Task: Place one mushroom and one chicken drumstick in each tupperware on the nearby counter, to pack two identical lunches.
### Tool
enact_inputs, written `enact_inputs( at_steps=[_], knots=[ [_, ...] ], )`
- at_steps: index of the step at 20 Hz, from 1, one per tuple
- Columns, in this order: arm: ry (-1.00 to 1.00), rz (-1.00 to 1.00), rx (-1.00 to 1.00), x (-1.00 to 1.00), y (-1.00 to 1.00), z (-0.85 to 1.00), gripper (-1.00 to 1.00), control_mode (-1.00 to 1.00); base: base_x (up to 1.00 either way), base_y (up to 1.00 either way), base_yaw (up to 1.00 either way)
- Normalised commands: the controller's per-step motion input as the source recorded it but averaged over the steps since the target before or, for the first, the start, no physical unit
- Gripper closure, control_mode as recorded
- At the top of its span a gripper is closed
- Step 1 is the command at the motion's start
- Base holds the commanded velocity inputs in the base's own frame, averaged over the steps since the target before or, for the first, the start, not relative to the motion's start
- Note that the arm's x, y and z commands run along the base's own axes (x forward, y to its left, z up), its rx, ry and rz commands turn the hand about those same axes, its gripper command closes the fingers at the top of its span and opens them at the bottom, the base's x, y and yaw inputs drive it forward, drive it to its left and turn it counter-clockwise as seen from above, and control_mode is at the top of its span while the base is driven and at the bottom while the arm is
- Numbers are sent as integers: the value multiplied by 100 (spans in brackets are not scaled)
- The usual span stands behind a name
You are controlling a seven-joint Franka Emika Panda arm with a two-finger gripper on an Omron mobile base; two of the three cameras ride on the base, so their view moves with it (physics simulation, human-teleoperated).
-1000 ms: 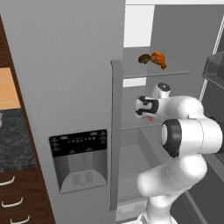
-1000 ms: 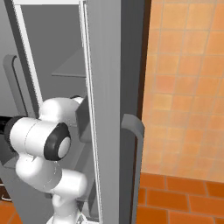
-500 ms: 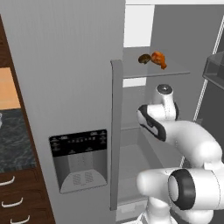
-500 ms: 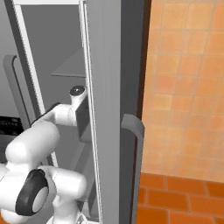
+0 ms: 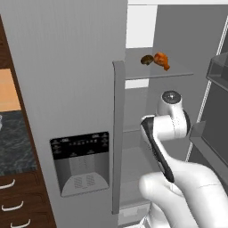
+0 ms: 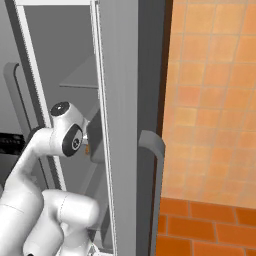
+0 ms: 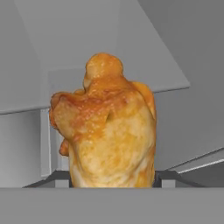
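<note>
We cannot read any words, numbers or brand names here. The dark dispenser panel [image 5: 80, 143] on the closed fridge door [image 5: 67, 89] at the left has small pale marks in rows, but they are too tiny and blurry for us to make out. We see no readable label or sign anywhere else.

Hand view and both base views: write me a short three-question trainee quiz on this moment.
1. True or false: the claw is shut on a chicken drumstick.
2. On the fridge shelf, what lies left of the second drumstick? A) toaster B) mushroom C) tupperware
3. In the left base view, what dark panel sits on the closed fridge door?

Key: 1 true; 2 B, the mushroom; 3 the dispenser panel.
</note>
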Motion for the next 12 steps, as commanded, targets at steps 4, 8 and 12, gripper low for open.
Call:
enact_inputs(
  at_steps=[4,8,12],
  knots=[
    [0,0,4,-76,33,48,100,-100,0,0,0],
    [0,0,5,-81,20,54,100,-100,0,0,0],
    [0,0,7,-50,0,42,100,-100,0,0,0]
  ],
)
